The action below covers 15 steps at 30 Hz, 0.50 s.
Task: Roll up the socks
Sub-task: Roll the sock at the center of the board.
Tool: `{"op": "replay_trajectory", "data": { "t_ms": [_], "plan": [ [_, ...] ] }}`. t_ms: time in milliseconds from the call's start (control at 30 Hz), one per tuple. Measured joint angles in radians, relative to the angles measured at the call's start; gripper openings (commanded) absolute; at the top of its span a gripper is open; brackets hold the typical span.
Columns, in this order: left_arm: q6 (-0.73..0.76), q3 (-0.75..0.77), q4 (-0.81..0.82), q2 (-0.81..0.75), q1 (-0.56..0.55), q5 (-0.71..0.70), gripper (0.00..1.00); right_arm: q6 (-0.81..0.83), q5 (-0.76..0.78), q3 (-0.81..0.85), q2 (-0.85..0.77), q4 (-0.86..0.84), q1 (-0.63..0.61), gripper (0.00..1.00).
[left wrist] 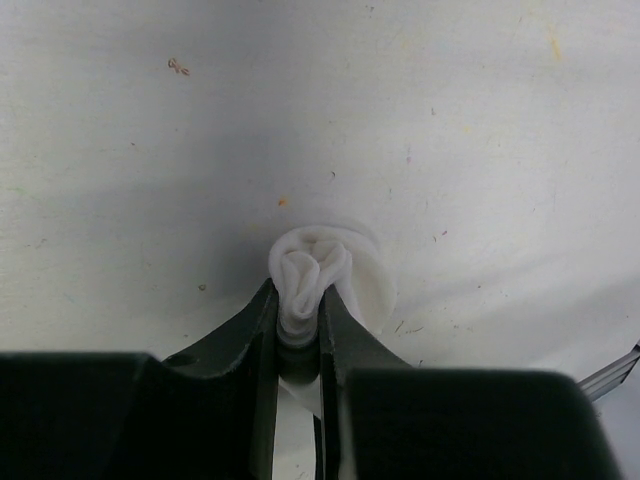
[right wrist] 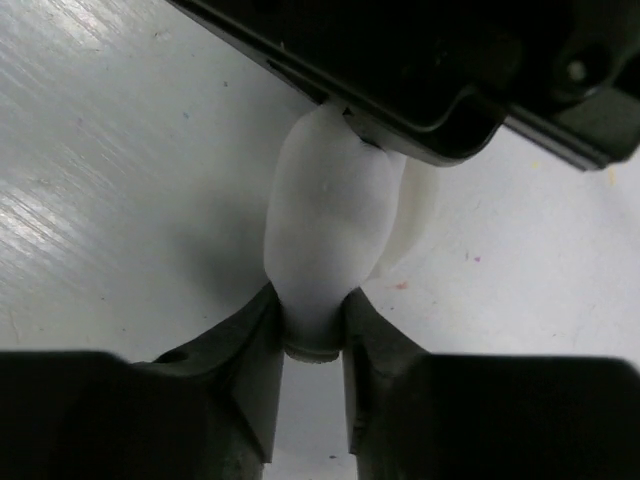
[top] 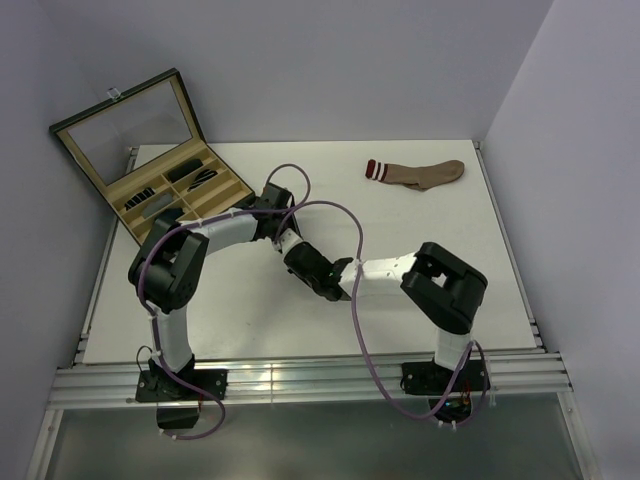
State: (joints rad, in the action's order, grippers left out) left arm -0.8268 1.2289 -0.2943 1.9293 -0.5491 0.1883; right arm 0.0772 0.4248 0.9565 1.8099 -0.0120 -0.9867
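Left gripper (left wrist: 300, 300) and right gripper (right wrist: 312, 315) are being held shut on the soft, light white sock (right wrist: 325, 220), probably best pinched at its ends.

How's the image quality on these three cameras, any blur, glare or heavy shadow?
Top external: evenly lit and sharp, only faint shadows on the white table. Left wrist: the left gripper is blurred and dark; the small white fabric sock nearly blends into the table. Right wrist: streaky glare on the table at left; the right gripper is out of focus.
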Motion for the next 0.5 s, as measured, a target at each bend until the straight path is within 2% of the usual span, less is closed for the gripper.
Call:
{"op": "replay_trajectory", "data": {
  "t_ms": [33, 67, 133, 200, 267, 333, 400, 500],
  "plan": [
    [0.002, 0.000, 0.000, 0.000, 0.001, 0.002, 0.12, 0.001, 0.002, 0.003, 0.005, 0.002, -0.003, 0.21],
    [0.004, 0.000, 0.000, 0.000, 0.001, 0.004, 0.13, 0.001, 0.003, 0.003, 0.006, 0.005, -0.004, 0.10],
    [0.008, 0.000, 0.001, 0.000, 0.001, 0.005, 0.20, 0.002, 0.001, 0.004, 0.006, 0.007, -0.006, 0.01],
    [0.014, 0.000, 0.002, 0.000, 0.002, 0.006, 0.30, -0.002, -0.007, 0.006, 0.004, 0.014, -0.005, 0.00],
    [0.021, -0.003, 0.003, 0.000, 0.002, 0.006, 0.36, -0.010, -0.034, 0.007, 0.000, 0.020, 0.001, 0.00],
    [0.021, -0.015, 0.013, -0.006, 0.002, 0.003, 0.49, -0.027, -0.079, 0.007, -0.010, 0.029, 0.018, 0.00],
    [0.019, -0.042, 0.024, -0.022, 0.002, -0.003, 0.63, -0.052, -0.153, 0.007, -0.024, 0.040, 0.048, 0.00],
    [0.006, -0.081, 0.032, -0.066, 0.002, -0.018, 0.75, -0.096, -0.299, 0.007, -0.047, 0.059, 0.115, 0.00]
  ]
}}
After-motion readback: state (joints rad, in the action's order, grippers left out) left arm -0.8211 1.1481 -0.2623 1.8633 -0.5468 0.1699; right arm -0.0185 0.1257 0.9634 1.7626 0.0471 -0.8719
